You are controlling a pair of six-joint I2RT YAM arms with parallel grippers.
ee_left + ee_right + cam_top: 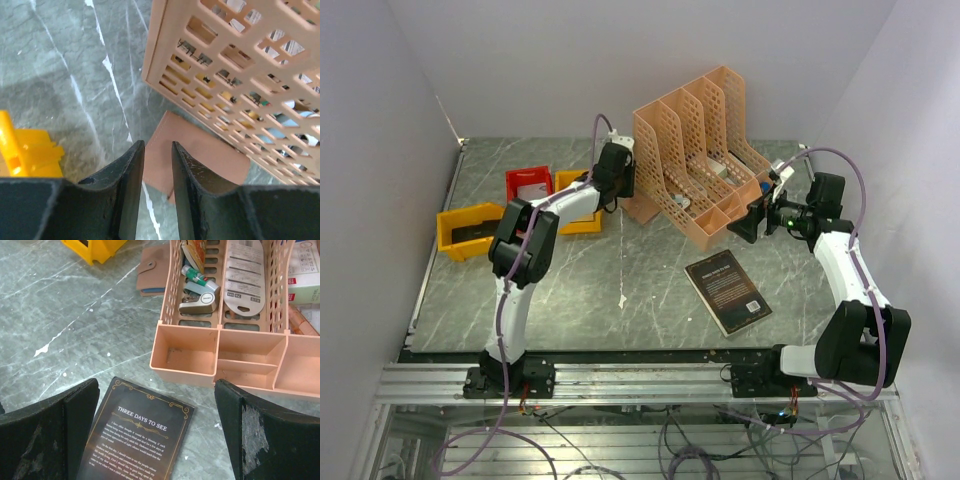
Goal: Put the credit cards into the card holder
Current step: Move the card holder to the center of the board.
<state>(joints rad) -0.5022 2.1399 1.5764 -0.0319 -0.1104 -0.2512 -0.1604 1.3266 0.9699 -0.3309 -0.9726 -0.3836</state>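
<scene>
Item counts:

- Table (620, 265): one, with a grey marbled top.
- Robot arms: two, the left arm (525, 250) and the right arm (850, 270).
- Grippers: two, one per arm, the left gripper (156, 147) and the right gripper (155, 390). Each has two fingers.
- Card holder (640, 209): one, salmon-pink.
- File organizer (705, 150): one, peach lattice, with four upright slots. The loose items inside are too crowded to count.
- Book (727, 291): one, with a black cover.
- Bins: three in total.
  - Red bin (528, 183): one.
  - Yellow bins: two, the outer yellow bin (470, 230) and the inner yellow bin (582, 226), which is partly behind the left arm.
</scene>
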